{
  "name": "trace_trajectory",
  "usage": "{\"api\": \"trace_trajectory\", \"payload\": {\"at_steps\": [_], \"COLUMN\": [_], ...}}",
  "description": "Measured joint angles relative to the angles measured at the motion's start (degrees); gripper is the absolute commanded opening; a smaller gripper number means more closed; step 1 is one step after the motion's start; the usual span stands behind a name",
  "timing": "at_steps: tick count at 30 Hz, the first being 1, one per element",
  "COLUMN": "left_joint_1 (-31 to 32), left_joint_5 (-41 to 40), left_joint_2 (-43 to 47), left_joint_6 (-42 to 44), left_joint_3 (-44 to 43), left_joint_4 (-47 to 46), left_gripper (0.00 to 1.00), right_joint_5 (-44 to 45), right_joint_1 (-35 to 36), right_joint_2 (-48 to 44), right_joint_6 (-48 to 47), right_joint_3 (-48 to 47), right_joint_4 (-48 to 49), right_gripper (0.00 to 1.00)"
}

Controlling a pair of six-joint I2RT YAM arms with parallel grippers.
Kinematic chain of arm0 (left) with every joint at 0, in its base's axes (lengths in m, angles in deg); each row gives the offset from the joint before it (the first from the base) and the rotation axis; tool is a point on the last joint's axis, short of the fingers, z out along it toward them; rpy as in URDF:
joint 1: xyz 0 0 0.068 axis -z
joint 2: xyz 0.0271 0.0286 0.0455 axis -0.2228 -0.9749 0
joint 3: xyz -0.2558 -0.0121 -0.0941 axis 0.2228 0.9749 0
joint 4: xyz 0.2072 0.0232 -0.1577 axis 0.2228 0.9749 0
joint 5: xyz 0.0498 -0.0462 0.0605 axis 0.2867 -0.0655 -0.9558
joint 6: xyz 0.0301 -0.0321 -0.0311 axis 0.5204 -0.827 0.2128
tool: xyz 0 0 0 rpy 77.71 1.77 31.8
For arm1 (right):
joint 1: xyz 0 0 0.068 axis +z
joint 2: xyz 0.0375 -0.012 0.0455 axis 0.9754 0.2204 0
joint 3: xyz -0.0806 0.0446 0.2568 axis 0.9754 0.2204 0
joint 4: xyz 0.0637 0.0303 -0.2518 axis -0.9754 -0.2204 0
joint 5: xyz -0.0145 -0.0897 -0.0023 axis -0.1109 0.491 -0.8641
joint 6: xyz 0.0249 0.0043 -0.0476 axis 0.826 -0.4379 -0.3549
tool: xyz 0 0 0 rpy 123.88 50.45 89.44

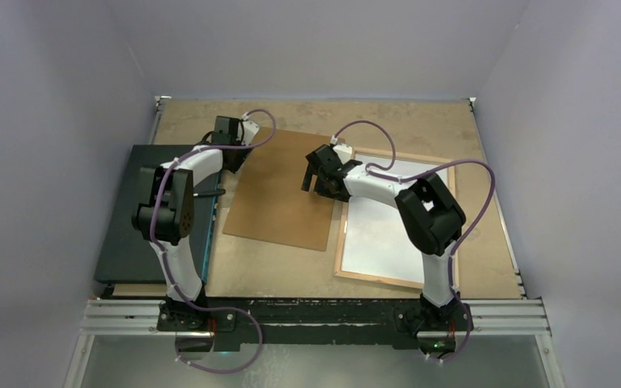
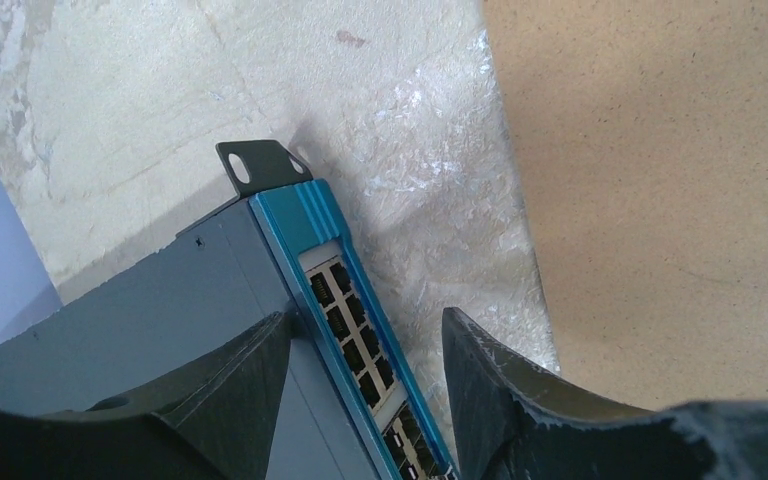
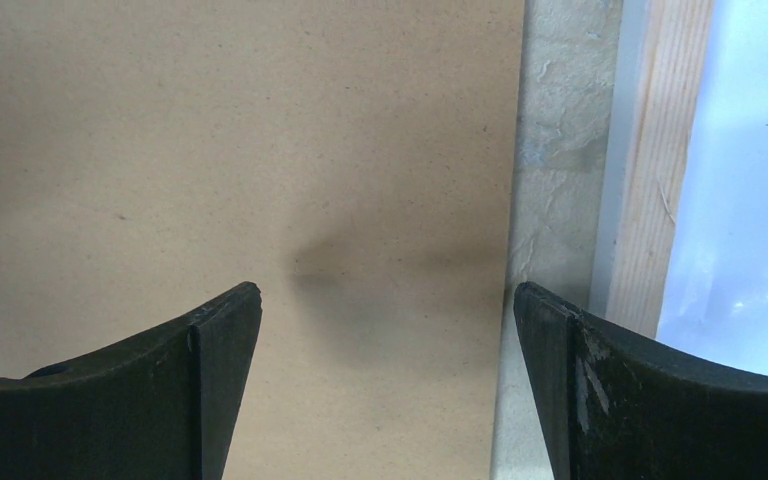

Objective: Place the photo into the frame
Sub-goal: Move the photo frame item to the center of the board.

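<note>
The frame [image 1: 380, 279] lies back up on the right of the table, with a light wood border around a white surface [image 1: 388, 230]. I cannot tell whether that surface is the photo's back; no picture side shows. The brown backing board [image 1: 279, 194] lies flat left of the frame. My right gripper [image 1: 314, 182] is open and empty over the board's right edge; its wrist view shows the gripper [image 3: 388, 290] above the board [image 3: 260, 150], with the frame's wood edge [image 3: 650, 170] at right. My left gripper [image 1: 234, 158] is open and empty at the board's far left corner.
A dark flat network switch [image 1: 141, 210] with a blue port face lies at the left. In the left wrist view the left gripper [image 2: 365, 320] hangs over its blue front [image 2: 325, 250], with the board [image 2: 660, 180] to the right. Grey walls enclose the table.
</note>
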Motion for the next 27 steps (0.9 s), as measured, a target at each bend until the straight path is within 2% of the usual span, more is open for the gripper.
{"api": "trace_trajectory", "payload": {"at_steps": [8, 17, 23, 27], "left_joint_1": [0.5, 7.5, 7.0, 6.7], "left_joint_5": [0.7, -0.9, -1.2, -0.9], "left_joint_2": [-0.4, -0.4, -0.4, 0.1], "left_joint_6": [0.0, 2.2, 3.1, 3.3], "left_joint_3": [0.0, 2.9, 2.9, 2.9], "left_joint_4": [-2.0, -4.2, -4.3, -3.4], "left_gripper": [0.53, 0.50, 0.49, 0.42], "right_joint_5": [-0.9, -1.4, -1.8, -1.7], "right_joint_1": [-1.0, -1.5, -1.6, -1.6], "right_joint_2": [0.0, -2.1, -2.7, -3.0], "right_joint_6": [2.4, 4.4, 5.1, 5.4], "right_joint_3": [0.2, 4.0, 5.1, 5.7], "right_joint_4": [1.7, 6.0, 7.3, 8.0], "right_gripper": [0.99, 0.99, 0.99, 0.99]}}
